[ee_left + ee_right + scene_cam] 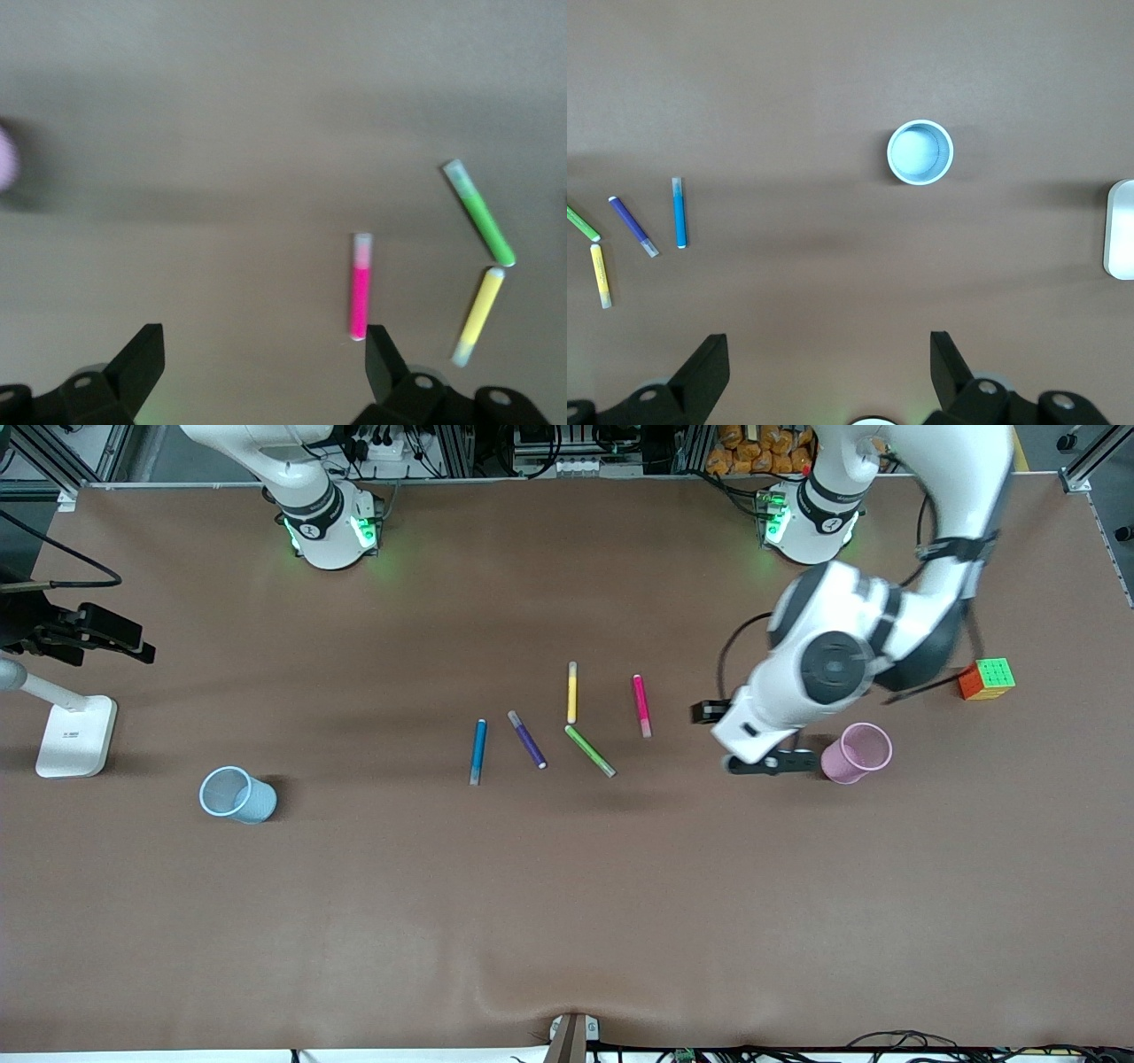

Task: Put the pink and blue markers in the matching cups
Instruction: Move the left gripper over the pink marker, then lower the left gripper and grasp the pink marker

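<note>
The pink marker (pixel 641 705) and the blue marker (pixel 477 751) lie flat near the middle of the table. The pale pink cup (pixel 856 753) stands toward the left arm's end and the pale blue cup (pixel 236 794) toward the right arm's end. My left gripper (pixel 769 763) is open and empty, over the table between the pink marker and the pink cup. In the left wrist view the pink marker (pixel 360 287) lies close to one finger of the left gripper (pixel 264 354). My right gripper (pixel 828 354) is open and empty, high over the table; its view shows the blue cup (pixel 920 152) and the blue marker (pixel 679 212).
A purple marker (pixel 527 740), a yellow marker (pixel 572 692) and a green marker (pixel 590 750) lie between the blue and pink markers. A colour cube (pixel 986 678) sits near the pink cup. A white stand (pixel 75 735) is at the right arm's end.
</note>
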Motion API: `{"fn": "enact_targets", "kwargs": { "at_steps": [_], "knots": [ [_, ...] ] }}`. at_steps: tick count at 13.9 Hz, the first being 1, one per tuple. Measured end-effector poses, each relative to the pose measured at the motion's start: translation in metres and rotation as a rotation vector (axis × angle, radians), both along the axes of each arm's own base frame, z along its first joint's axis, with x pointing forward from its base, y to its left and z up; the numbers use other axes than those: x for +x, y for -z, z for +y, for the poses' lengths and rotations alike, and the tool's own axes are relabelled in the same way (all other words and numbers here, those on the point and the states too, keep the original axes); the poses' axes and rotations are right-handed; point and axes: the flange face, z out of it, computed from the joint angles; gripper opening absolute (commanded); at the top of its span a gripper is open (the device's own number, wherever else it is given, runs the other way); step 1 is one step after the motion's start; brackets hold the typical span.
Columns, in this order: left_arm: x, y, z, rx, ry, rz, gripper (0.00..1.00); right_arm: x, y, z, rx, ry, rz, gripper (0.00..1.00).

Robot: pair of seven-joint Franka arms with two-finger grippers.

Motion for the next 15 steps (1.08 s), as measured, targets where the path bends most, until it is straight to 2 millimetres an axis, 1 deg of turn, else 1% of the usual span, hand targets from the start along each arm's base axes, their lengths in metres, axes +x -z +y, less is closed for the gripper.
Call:
{"fn": "enact_targets", "kwargs": {
  "at_steps": [1,2,3,4,5,8,9,10,11,13,14,15],
  "knots": [
    [-0.012,0.015,-0.025,0.003,-0.015,-0.005,1.0,0.0,0.0,0.0,0.0,0.001,0.0,1.0],
    [-0.021,0.029,-0.045,0.002,-0.022,-0.009,1.0,0.0,0.0,-0.001,0.0,0.001,-0.001,1.0],
    [-0.027,0.043,-0.057,-0.001,-0.024,-0.011,1.0,0.0,0.0,-0.001,0.0,0.001,-0.001,1.0],
    [-0.031,0.058,-0.063,-0.005,-0.024,-0.013,1.0,0.0,0.0,-0.001,0.0,0.001,-0.001,1.0],
    [-0.033,0.072,-0.063,-0.014,-0.028,-0.022,1.0,0.0,0.0,-0.001,0.0,0.001,-0.001,1.0],
    [-0.041,0.112,-0.053,-0.023,-0.045,-0.033,1.0,0.001,0.001,-0.001,0.0,0.001,0.001,1.0],
    [-0.043,0.122,-0.052,-0.022,-0.048,-0.028,0.94,0.001,0.003,-0.001,0.0,0.001,0.004,1.0],
    [-0.042,0.129,-0.051,-0.025,-0.052,-0.029,0.8,0.002,0.004,-0.001,-0.001,0.001,0.006,1.0],
    [-0.042,0.135,-0.051,-0.03,-0.055,-0.034,0.77,0.002,0.004,0.0,-0.001,0.001,0.007,1.0],
    [-0.041,0.14,-0.053,-0.038,-0.059,-0.042,0.76,0.003,0.005,0.0,-0.001,0.0,0.007,1.0],
    [-0.041,0.142,-0.053,-0.041,-0.062,-0.044,0.78,0.004,0.005,0.001,-0.001,0.0,0.005,1.0],
    [-0.041,0.146,-0.053,-0.042,-0.066,-0.045,0.78,0.004,0.006,0.001,-0.001,-0.002,0.002,1.0]
  ]
}}
